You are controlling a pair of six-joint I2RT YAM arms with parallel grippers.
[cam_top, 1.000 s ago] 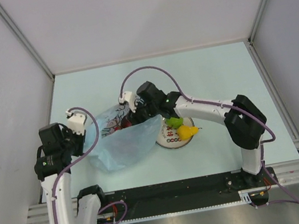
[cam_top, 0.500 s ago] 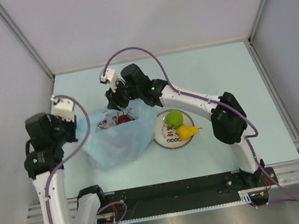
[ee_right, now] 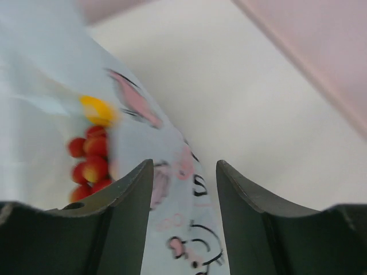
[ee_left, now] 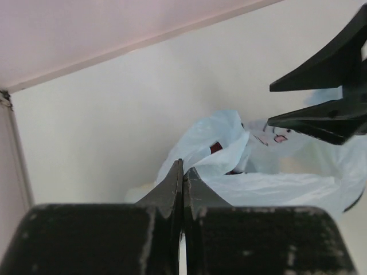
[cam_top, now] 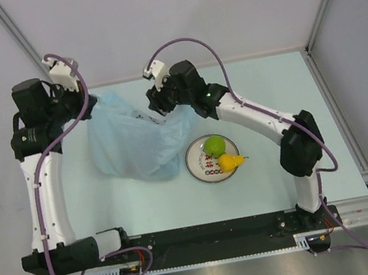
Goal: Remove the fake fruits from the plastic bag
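The left gripper is pinched tight on a fold of the plastic bag, holding its 11 o'clock corner raised. The right gripper stands half wide, gripping nothing, over the bag's 1 o'clock edge. Through the bag show red berries and a yellow piece. At the bag's 4 o'clock, the plate carries a green apple and a yellow fruit

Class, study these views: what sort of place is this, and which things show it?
Probably a robot lab test cell, not a kitchen: two robot arms bolted to a metal rail, plain panel walls boxing in a pale table, and plastic fruit on a plate.
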